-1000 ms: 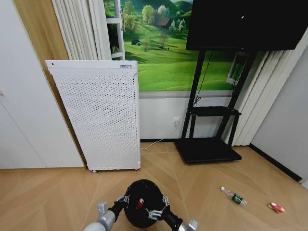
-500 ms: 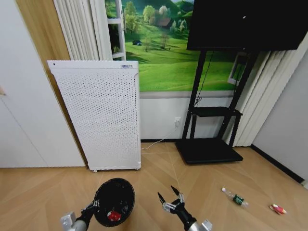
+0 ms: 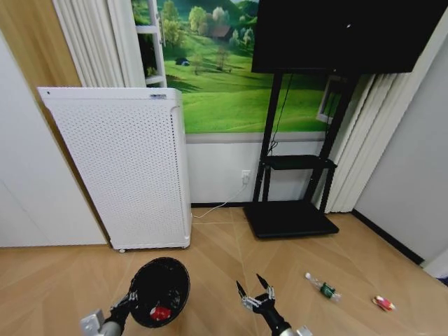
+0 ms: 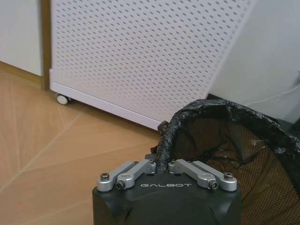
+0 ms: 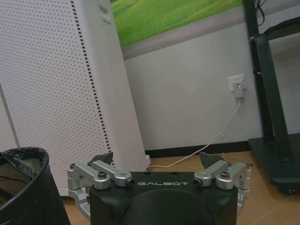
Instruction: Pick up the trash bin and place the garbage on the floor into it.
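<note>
The trash bin [image 3: 162,288], small, round and black with a bag liner, is tilted so its mouth faces me in the head view, low and left of centre. My left gripper [image 3: 130,300] is shut on its rim; in the left wrist view the gripper [image 4: 162,161] pinches the liner edge of the bin [image 4: 243,154]. One red piece of garbage [image 3: 160,313] lies inside the bin. My right gripper [image 3: 253,291] is open and apart from the bin, to its right. On the floor at right lie a clear bottle [image 3: 323,287] and a red-and-white piece [image 3: 383,303].
A tall white perforated appliance [image 3: 119,168] stands against the wall behind the bin. A black TV stand with a flat base [image 3: 290,218] is at the back right, and a white cable runs to a wall socket [image 5: 239,86]. Wooden floor [image 3: 224,259] lies between them.
My right gripper has moved away from the bin, still open. The left gripper has carried the bin leftward. The head camera has since shifted, sliding the room to the left.
</note>
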You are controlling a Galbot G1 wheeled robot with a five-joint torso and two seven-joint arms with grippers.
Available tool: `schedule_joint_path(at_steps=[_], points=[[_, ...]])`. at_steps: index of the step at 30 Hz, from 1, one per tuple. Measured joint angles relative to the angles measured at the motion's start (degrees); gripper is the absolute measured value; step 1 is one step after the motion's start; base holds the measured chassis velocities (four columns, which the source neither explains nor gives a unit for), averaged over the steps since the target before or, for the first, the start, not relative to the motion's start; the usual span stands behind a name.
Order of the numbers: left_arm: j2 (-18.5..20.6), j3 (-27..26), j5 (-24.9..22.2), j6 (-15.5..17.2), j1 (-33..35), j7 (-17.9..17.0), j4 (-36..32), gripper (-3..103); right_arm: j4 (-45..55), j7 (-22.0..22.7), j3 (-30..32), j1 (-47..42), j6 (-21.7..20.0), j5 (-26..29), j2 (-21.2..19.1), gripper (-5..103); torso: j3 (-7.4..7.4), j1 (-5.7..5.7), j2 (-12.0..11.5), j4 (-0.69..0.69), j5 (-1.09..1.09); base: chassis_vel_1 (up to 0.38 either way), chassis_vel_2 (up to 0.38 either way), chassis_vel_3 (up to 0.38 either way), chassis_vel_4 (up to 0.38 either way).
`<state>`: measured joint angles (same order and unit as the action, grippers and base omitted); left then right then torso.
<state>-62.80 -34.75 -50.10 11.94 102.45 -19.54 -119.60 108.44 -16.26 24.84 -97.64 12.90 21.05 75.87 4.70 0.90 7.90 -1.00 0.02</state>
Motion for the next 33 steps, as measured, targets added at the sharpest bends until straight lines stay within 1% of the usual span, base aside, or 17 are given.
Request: schedule_joint_path(at_steps=[1,3,4,8,10,12,14,15,16,17,18,19,21,22,24,30,33], points=[[0.21,0.28,0.34,0.01,0.49,0.11,-0.01,6,-0.33,0.11,-0.13,0.45,-0.05,0.13,-0.18,100,0.0,0.0,-0.01,-0.01,-0.09,-0.294,-0.304,0.283,0.286],[0.26,0.39,0.52,0.02,0.73,0.16,-0.06,6,-0.65,0.23,-0.24,1.06,-0.14,0.21,-0.31,100,0.01,0.0,-0.02,0.04,0.01,-0.298,-0.311,0.307,0.313],[0.2,0.39,0.55,0.01,0.65,0.16,-0.09,6,-0.96,0.52,-0.32,1.57,-0.44,0.06,-0.37,100,0.0,0.01,-0.01,-0.01,0.01,-0.33,-0.318,0.375,0.357],[0.02,0.46,0.51,-0.03,0.37,0.2,-0.02,6,-1.35,1.18,-0.63,2.5,-0.99,-0.1,-0.5,100,0.01,0.01,-0.02,0.0,-0.08,-0.341,-0.349,0.368,0.36],[-0.14,0.37,0.47,-0.06,0.34,0.24,0.11,6,-1.98,2.08,-1.17,3.71,-1.42,-0.15,-0.71,100,0.01,0.01,-0.02,0.02,0.03,-0.368,-0.349,0.365,0.368],[-0.17,0.31,0.46,-0.06,0.34,0.24,0.16,6,-2.23,2.33,-1.32,4.11,-1.54,-0.18,-0.78,100,0.02,0.02,-0.02,0.0,0.04,-0.368,-0.357,0.395,0.373],[-0.32,0.04,0.4,-0.07,0.41,0.28,0.3,6,-3.41,3.09,-1.73,5.73,-1.63,-0.2,-1.24,100,0.01,0.01,-0.02,0.01,-0.09,-0.374,-0.358,0.338,0.358],[-0.47,-0.3,0.39,-0.06,0.43,0.29,0.33,6,-4.27,3.23,-1.83,6.69,-1.86,-0.44,-1.5,100,0.01,0.01,-0.02,0.0,0.03,-0.337,-0.359,0.343,0.345],[-0.47,-0.3,0.39,-0.06,0.43,0.29,0.33,6,-4.27,3.23,-1.83,6.69,-1.86,-0.44,-1.5,100,0.01,0.01,-0.02,0.0,0.03,-0.337,-0.359,0.343,0.345],[-1.0,-1.8,0.18,-0.15,0.37,0.22,0.38,6,-6.84,4.52,-1.83,9.75,-2.47,-1.52,-1.82,100,0.0,0.01,-0.01,-0.01,-0.08,-0.307,-0.262,0.238,0.297],[-1.0,-1.8,0.18,-0.15,0.37,0.22,0.38,6,-6.84,4.52,-1.83,9.75,-2.47,-1.52,-1.82,100,0.0,0.01,-0.01,-0.01,-0.08,-0.307,-0.262,0.238,0.297],[-1.51,-3.92,-0.41,-0.14,0.6,0.22,0.36,6,-10.25,7.49,-2.2,13.01,-3.33,-3.04,-1.99,100,0.0,0.0,-0.01,0.03,0.03,-0.236,-0.262,0.194,0.236],[-1.74,-6.77,-0.65,-0.26,1.0,0.12,0.53,6,-13.66,11.68,-1.9,16.49,-7.4,-6.33,-2.71,100,0.01,0.0,-0.02,0.01,0.01,-0.066,-0.131,0.136,0.132],[-1.74,-6.77,-0.65,-0.26,1.0,0.12,0.53,6,-13.66,11.68,-1.9,16.49,-7.4,-6.33,-2.71,100,0.01,0.0,-0.02,0.01,0.01,-0.066,-0.097,0.077,0.132],[-1.76,-9.74,-1.54,-0.25,1.62,0.2,0.65,5,-17.59,14.05,-1.69,19.36,-11.38,-9.41,-5.08,100,0.01,0.01,-0.02,-0.03,-0.02,-0.021,-0.05,0.009,-0.022],[-1.04,-14.1,-2.54,-0.18,2.63,1.34,2.96,5,-25.95,11.49,-2.88,23.1,-12.18,-16.25,-9.49,100,0.01,0.0,-0.02,0.01,-0.03,0.048,0.072,-0.035,-0.058],[-0.86,-15.73,-2.55,0.09,2.52,1.49,5.35,5,-29.39,10.23,-4.13,25.19,-12.6,-17.67,-9.38,100,0.01,0.0,-0.02,0.0,-0.04,0.037,0.033,-0.03,-0.016]])
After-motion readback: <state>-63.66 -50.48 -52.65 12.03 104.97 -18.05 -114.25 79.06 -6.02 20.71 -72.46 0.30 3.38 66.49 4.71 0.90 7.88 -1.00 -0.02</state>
